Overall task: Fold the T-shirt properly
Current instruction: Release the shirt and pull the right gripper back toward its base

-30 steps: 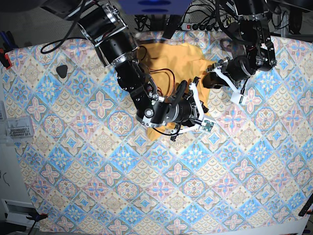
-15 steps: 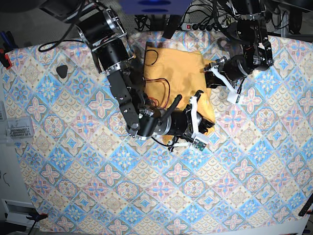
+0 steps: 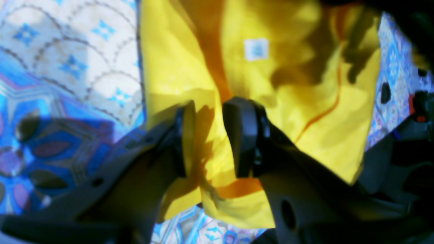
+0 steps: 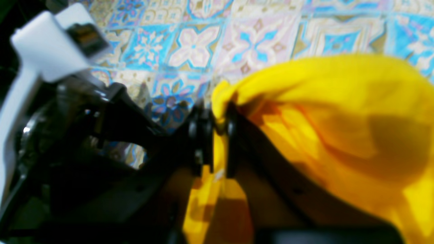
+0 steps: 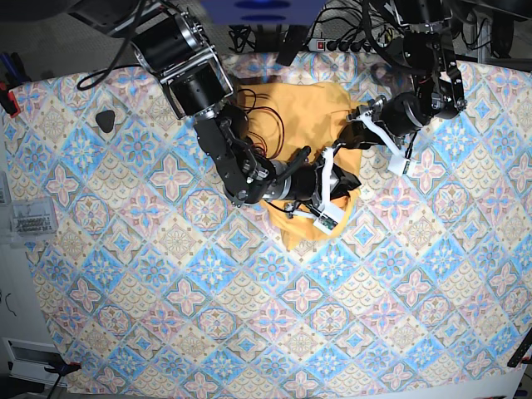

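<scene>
right tool point(image 4: 217, 135) pinching T-shirt point(image 4: 325, 101) | left tool point(image 3: 217, 135) part open above fabric

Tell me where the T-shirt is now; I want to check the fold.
In the base view the T-shirt lies bunched on the patterned cloth at upper centre, between the two arms, with the right pincer around a fold of it and the left pincer empty above it.

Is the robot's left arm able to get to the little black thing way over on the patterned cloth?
Probably not now. The black thing lies far across the patterned cloth, the right arm stands between, and the left gripper is over the T-shirt.
</scene>
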`<state>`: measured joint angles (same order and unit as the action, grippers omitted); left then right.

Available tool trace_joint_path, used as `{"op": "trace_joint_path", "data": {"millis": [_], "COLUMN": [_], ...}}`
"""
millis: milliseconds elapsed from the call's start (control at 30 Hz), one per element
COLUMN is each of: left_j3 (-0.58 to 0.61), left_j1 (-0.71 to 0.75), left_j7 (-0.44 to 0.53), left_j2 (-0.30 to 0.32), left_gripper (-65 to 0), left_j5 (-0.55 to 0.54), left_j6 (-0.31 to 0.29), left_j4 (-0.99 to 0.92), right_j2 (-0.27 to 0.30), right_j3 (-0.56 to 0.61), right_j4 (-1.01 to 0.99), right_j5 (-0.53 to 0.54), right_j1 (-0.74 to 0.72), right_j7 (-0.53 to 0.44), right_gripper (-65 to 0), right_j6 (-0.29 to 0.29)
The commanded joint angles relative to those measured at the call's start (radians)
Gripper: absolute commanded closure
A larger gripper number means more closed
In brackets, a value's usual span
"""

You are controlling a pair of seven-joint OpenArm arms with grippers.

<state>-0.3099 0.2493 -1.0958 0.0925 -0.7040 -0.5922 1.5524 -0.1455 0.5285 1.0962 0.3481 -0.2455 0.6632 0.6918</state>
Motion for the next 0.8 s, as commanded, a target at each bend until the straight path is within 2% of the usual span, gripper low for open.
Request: {"op": "trace_joint_path", "data": {"millis": [0, 200, 333, 567, 700, 767], "left_j3": [-0.002, -0.004, -0.004, -0.002, -0.002, 0.002], "left_j1": [-0.006, -0.006, -0.006, -0.006, -0.006, -0.006], "left_j7": [0.013, 0.013, 0.013, 0.013, 0.013, 0.013], "left_j2": [0.006, 0.006, 0.006, 0.006, 0.006, 0.005], "left_gripper": [-18.5, -18.5, -18.5, -18.5, -18.5, -18.5], "left_j5": [-0.018, -0.019, -0.019, -0.018, -0.019, -0.019], "left_j6": [-0.007, -0.007, -0.007, -0.007, -0.007, -0.007], "left_j4": [0.016, 0.015, 0.015, 0.015, 0.016, 0.016], "right_j2": [-0.012, -0.012, -0.012, -0.004, -0.001, 0.03], "right_j3": [-0.009, -0.011, -0.012, -0.153, -0.245, -0.27], "right_j4": [-0.004, -0.017, -0.017, 0.026, 0.06, 0.058], "right_j5": [0.022, 0.03, 0.029, 0.022, 0.021, 0.021], "right_j1": [-0.021, -0.025, -0.027, -0.027, -0.027, -0.027], "right_j7": [-0.035, -0.039, -0.039, -0.039, -0.039, -0.039], "right_gripper": [-5.9, -17.0, -20.8, -28.2, -28.6, -28.6], "right_j6": [0.006, 0.006, 0.006, 0.006, 0.006, 0.006]}}
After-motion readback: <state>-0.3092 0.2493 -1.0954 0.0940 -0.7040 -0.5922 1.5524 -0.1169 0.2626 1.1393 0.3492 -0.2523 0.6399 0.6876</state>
